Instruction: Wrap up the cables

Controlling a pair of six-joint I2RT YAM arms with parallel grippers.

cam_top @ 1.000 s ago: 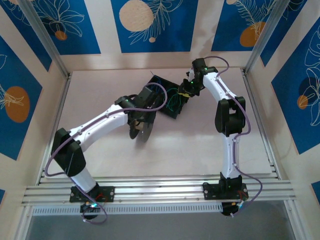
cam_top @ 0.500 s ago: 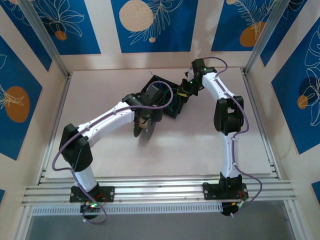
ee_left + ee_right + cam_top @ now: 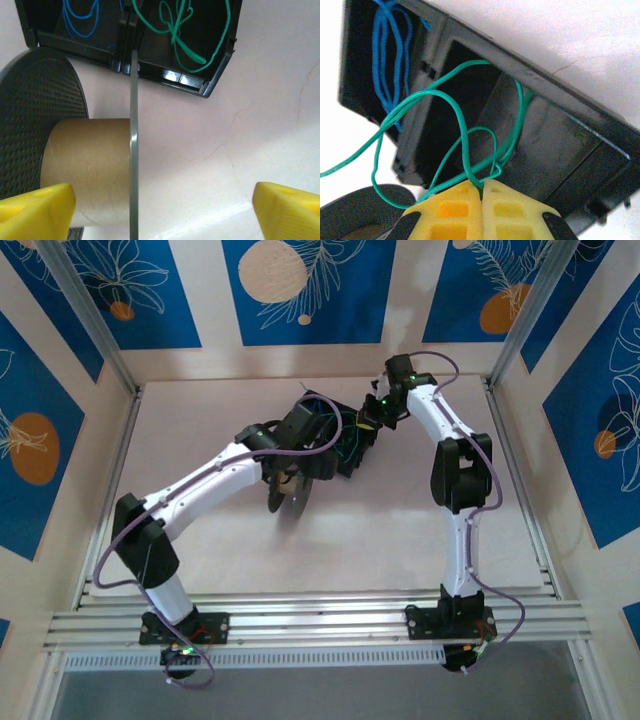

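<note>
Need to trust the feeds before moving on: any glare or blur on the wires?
Left wrist view: green wire sharp, glare on the tray rim. Right wrist view: green wire clear, tray blurred at right, table washed out. Top view: even light, wires too small to trace.

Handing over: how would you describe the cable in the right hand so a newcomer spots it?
Find the black tray on the white table, split into compartments. A thin green cable loops out of one compartment into the shut right hand. Unlike the blue cable in the next compartment, it is green.
</note>
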